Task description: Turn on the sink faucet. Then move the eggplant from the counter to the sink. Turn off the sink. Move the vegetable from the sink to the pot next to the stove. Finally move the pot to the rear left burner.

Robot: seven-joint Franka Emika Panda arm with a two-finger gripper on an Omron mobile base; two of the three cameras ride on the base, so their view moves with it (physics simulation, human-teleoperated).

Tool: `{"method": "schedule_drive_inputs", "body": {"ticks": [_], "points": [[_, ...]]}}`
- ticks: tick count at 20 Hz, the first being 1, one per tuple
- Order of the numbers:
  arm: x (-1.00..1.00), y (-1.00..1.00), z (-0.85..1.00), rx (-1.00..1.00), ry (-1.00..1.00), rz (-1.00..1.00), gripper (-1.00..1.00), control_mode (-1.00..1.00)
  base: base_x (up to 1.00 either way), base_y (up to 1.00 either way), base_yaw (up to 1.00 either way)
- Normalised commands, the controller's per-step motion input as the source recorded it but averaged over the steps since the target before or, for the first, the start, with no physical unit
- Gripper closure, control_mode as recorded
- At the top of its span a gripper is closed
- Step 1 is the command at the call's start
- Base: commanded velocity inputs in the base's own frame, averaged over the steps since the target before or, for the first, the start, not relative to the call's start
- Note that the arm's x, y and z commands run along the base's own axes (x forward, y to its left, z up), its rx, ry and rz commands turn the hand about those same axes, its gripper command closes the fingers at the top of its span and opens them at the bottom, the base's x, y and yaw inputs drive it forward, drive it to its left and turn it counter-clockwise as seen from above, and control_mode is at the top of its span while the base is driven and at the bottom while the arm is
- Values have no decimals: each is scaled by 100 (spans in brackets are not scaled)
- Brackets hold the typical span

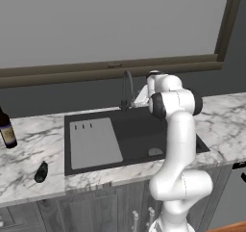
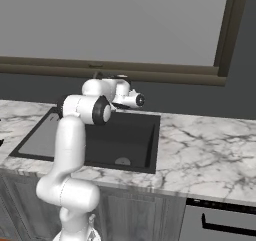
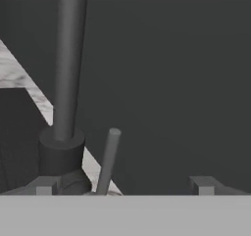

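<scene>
Marble worktop: white with grey veins, it runs all round the sink, out to both sides of the claw.
Claw: its two dark tips stand wide apart with nothing between them but the lever; it is let go and grips nothing.
Faucet: a dark curved pipe at the back edge of the sink, right in front of the claw. In the hand view the pipe rises from a round base, just inside the claw's tip on that side.
Lever: a thin grey stick, leaning a little, next to the faucet base. It stands between the two tips, nearer the tip by the faucet. I cannot tell if it touches a tip.
Sink: a dark basin just under and in front of the claw, with a round drain at the bottom and a flat grey draining part on its far side from the arm.
Eggplant: small and dark, lying on the worktop near the front edge, well apart from the claw, past the draining part.
Bottle: dark with a label, standing upright on the worktop, even farther from the claw than the eggplant.
Wall: dark, right behind the faucet, close ahead of the claw.
Window ledge: a brown strip above the faucet and the claw.
Arm: white, it stands in front of the sink and hides part of the basin in the left base view.
</scene>
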Motion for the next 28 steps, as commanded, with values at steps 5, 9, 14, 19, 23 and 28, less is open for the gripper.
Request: {"method": "schedule_drive_inputs", "body": {"ticks": [5, 9, 14, 19, 23, 28], "points": [[3, 10, -1, 0, 0, 0, -100, -100, 0, 0, 0], [5, 17, 0, 0, 0, 0, -100, -100, 0, 0, 0], [11, 15, 0, 0, 0, 0, -100, -100, 0, 0, 0], [13, 20, -1, 0, 0, 0, 100, -100, 0, 0, 0], [7, 11, -5, 0, 1, 0, 100, -100, 0, 0, 0], [0, 0, -5, 0, -1, 0, 100, -100, 0, 0, 0]]}}
